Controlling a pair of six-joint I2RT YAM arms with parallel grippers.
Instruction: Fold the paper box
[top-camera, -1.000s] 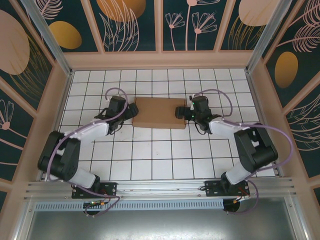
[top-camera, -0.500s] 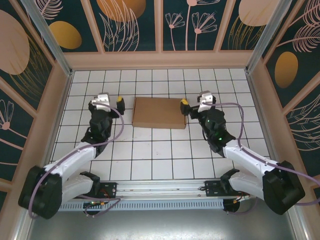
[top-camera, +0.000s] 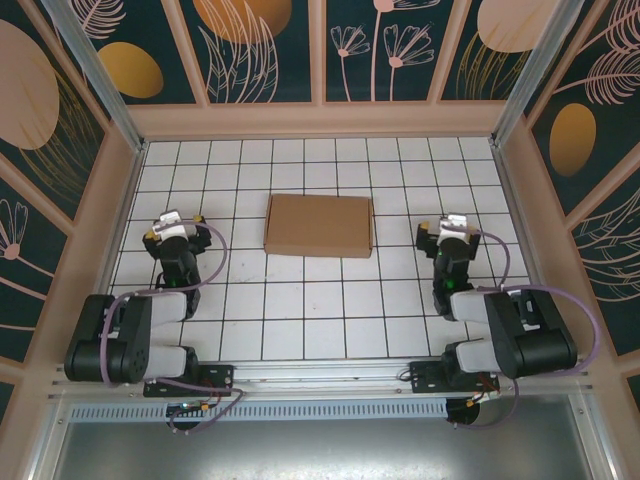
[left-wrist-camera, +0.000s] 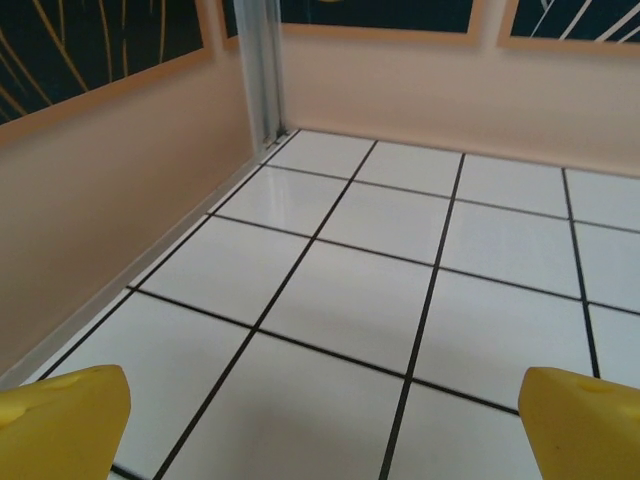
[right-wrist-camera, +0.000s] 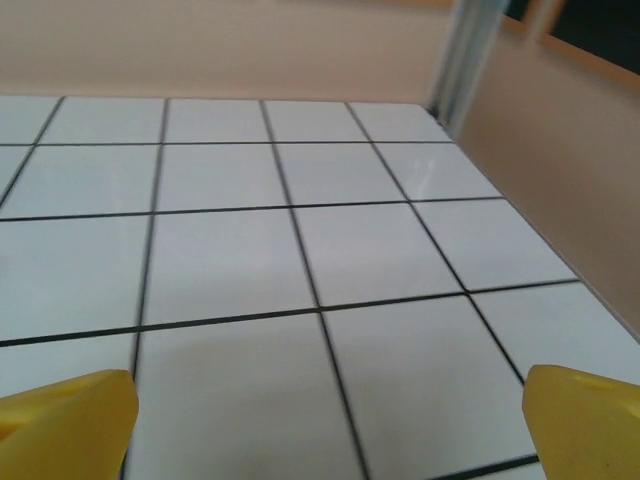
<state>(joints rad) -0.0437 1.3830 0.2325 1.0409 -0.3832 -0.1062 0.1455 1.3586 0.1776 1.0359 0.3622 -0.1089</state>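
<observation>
The plain brown cardboard paper box (top-camera: 319, 225) lies closed, centred on the bench (top-camera: 300, 320). Your left end effector (top-camera: 172, 222) and right end effector (top-camera: 450, 226) stand wide, empty, well clear of it. Check that the lid sits flush before approaching.

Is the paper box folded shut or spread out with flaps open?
Folded shut: the paper box lies as a plain closed rectangle, with no flaps sticking out.

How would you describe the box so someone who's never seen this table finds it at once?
Start at the white tiled table inside the peach walls. Slightly beyond its centre lies the box, between the left arm and right arm, touching neither. It is the flat, plain brown cardboard rectangle, against their black and white.
</observation>
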